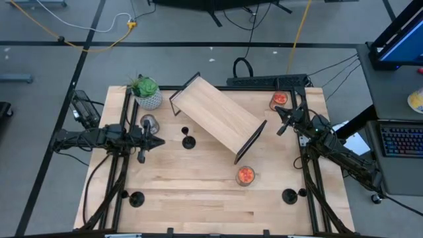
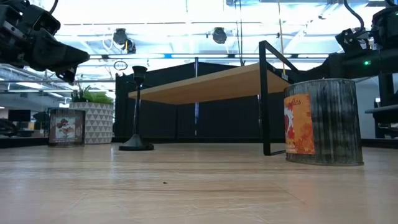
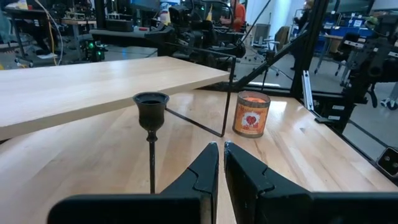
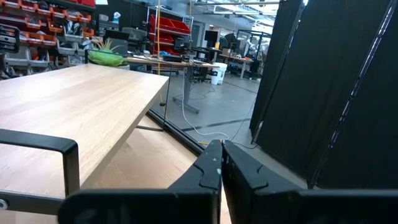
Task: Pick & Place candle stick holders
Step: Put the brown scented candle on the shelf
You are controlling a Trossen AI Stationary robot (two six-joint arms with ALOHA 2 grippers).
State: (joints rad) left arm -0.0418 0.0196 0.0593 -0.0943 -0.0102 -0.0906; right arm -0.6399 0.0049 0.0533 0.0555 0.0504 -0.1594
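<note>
You have one candle holder [image 1: 188, 141] standing upright on the table [image 1: 198, 192], left of centre in the high view, just off the lower-left corner of the wooden shelf [image 1: 218, 116]. In the low view the holder [image 2: 137, 112] shows at centre left, base flat on the wood, cup level with the shelf's top. No other holder can be made out with certainty: dark round shapes sit near the lower left and lower right corners of the high view, but whether they are holders or table fittings is not clear.

Your left gripper [image 1: 149, 140] hangs at the left of the high view, close beside the holder but apart from it. In the left wrist view its fingers [image 3: 205, 171] are pressed together with only a thin slit between, holding nothing, and the holder [image 3: 151, 118] stands just ahead. Your right gripper [image 1: 285, 122] waits at the upper right, near a candle tin [image 1: 279, 99], its fingers likewise closed on nothing. A second tin [image 1: 246, 175] sits below the shelf, and a plant [image 1: 145, 91] stands at the upper left.

By these views, the pick has not begun: nothing is grasped and the shelf top is bare. You would need to spread the left fingers before taking the stem.
</note>
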